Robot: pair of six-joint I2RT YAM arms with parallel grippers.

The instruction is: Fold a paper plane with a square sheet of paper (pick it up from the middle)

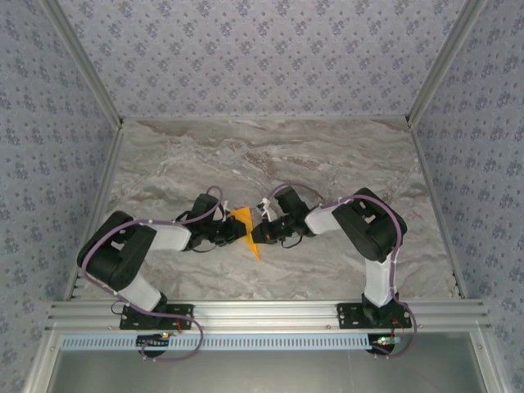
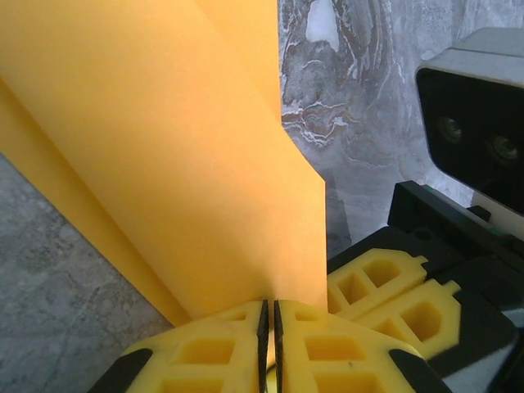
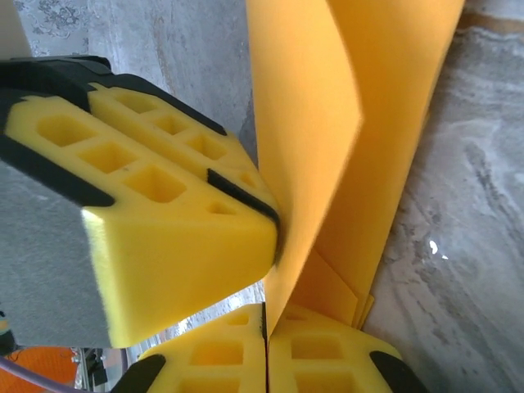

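Note:
The orange sheet of paper (image 1: 243,219) is folded into layers with a pointed lower end and stands on edge over the table's middle, held between both grippers. My left gripper (image 1: 243,232) comes in from the left. In the left wrist view the paper (image 2: 180,147) rises from the left gripper (image 2: 270,309), whose jaws are slightly open at its lower edge. My right gripper (image 1: 261,234) meets it from the right. In the right wrist view the right gripper (image 3: 266,318) is shut on a flap of the paper (image 3: 385,123), with the left gripper's fingers (image 3: 172,229) pressed against that flap.
The marble tabletop (image 1: 270,155) lies under both arms, walled by patterned panels with metal rails along the sides. An aluminium frame (image 1: 262,311) carrying the arm bases runs along the near edge. The right gripper's fingers (image 2: 385,286) and wrist camera (image 2: 475,123) sit close beside the left jaws.

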